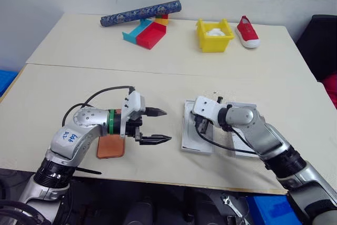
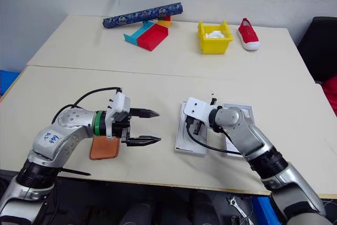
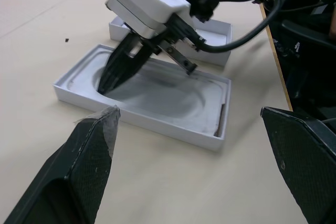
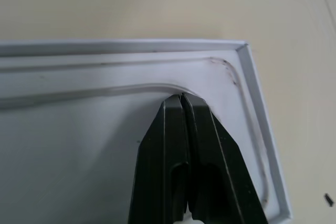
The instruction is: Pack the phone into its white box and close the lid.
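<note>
The slim copper-orange phone (image 1: 110, 147) lay flat on the cream table (image 1: 158, 56), half under the left arm's wrist. Well to its right sat the shallow white box (image 3: 142, 95), a thin white moulded insert with an oval recess (image 3: 173, 95) inside it, and another white tray (image 3: 212, 38) just to the right of it. The right gripper (image 4: 181, 98), fingers pressed together, reached down with its tips on the insert's recess near one corner. The left gripper (image 1: 156, 126) hovered level between phone and box, fingers spread wide, holding nothing.
</note>
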Robot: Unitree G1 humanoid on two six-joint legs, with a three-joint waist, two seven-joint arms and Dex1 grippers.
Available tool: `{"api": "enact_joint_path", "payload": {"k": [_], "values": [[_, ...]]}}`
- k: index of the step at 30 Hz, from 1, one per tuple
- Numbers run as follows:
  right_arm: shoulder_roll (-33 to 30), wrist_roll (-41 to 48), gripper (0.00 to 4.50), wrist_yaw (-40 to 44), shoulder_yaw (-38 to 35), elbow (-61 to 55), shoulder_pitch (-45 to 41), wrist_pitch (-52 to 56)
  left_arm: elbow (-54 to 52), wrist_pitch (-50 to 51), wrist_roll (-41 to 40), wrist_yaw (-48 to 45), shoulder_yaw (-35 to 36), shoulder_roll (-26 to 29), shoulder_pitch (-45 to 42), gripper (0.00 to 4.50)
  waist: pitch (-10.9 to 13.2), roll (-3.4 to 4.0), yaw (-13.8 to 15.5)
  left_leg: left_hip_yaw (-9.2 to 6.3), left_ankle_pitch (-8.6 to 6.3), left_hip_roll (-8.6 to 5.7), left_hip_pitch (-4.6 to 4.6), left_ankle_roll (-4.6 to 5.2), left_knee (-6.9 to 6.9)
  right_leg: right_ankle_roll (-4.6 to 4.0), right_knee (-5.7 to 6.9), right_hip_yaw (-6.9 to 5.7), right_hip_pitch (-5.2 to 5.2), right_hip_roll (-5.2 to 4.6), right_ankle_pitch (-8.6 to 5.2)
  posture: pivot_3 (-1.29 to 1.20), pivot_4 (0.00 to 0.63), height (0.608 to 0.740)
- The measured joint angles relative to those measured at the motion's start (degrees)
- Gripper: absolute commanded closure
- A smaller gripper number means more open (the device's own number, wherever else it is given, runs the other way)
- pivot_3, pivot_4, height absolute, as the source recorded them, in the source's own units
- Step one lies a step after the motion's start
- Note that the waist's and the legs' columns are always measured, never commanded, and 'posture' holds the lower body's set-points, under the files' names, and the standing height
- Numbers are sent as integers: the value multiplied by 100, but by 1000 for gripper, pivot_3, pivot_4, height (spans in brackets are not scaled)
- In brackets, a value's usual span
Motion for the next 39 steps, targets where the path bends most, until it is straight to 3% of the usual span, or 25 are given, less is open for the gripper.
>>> {"api": "enact_joint_path", "payload": {"k": [7, 16, 26, 30, 36, 39], "values": [[104, -42, 4484, 137, -201, 2, 78, -19, 65, 63, 10, -13, -2, -60, -12, 0, 0, 1, -50, -2, 0, 2, -2, 0, 0, 1, 0, -1, 0, 0, 0, 0, 150, 740], [-767, 730, 4484, 1105, -718, -2389, 1441, 1038, 47, 173, -1, -105, -38, -272, -18, 0, 1, 1, -41, -4, -5, 3, -3, 6, 0, 3, -4, -2, 2, 0, 1, 0, 150, 740], [-805, 506, 4484, 1092, -591, -2222, 1590, 697, 73, 572, -67, -162, -1, -194, -20, 0, -1, -2, -68, -1, 1, 2, 13, -3, 1, 4, -2, 4, 7, -1, 2, 0, 150, 740], [-625, 791, 4484, 1316, -597, -2217, 1163, 942, 129, 1239, -473, -172, 530, 140, 19, 0, 2, 1, -114, 0, 1, 4, 11, -3, 1, 4, 6, 8, 0, 0, 2, 0, 150, 740], [206, 1181, 4484, 1586, -403, -2038, -39, 1002, 988, 2221, -1058, -694, 1887, 1502, 797, 0, 4, 4, -246, -8, 1, 25, 14, -20, -7, -17, 29, -7, -8, 14, -10, 0, 150, 740], [578, 1044, 4484, 1666, -34, -1310, -361, 581, 1392, 2358, -1083, -1169, 2396, 2239, 1534, 0, 6, 6, -241, -6, -4, 22, 11, -14, -8, -23, 22, -10, -7, 7, -13, 0, 150, 740]]}}
